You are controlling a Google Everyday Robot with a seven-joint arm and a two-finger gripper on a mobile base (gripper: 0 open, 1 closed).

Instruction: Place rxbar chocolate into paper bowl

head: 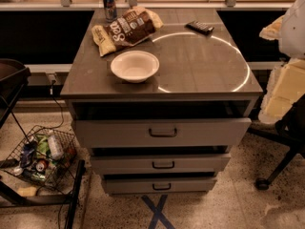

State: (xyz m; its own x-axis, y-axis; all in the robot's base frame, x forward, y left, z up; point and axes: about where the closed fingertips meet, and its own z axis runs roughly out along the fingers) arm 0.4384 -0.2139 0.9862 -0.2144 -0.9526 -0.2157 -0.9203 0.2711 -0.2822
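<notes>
The rxbar chocolate (199, 27) is a small dark flat bar lying at the back right of the grey cabinet top (200, 66). The paper bowl (135, 66) is off-white and round, and stands upright and empty at the front left of the top. My gripper (273, 31) is at the right edge of the view, off the cabinet's right side, about level with the bowl and well apart from the bar. The pale parts (284, 90) there are its fingers. Nothing shows in the gripper.
A large brown-and-cream snack bag (126, 29) lies behind the bowl. A drink can (109, 3) stands at the back left. The cabinet has three drawers (162, 132), the top one slightly out. A wire basket of items (40, 157) sits on the floor at left, and a chair base (274, 173) at right.
</notes>
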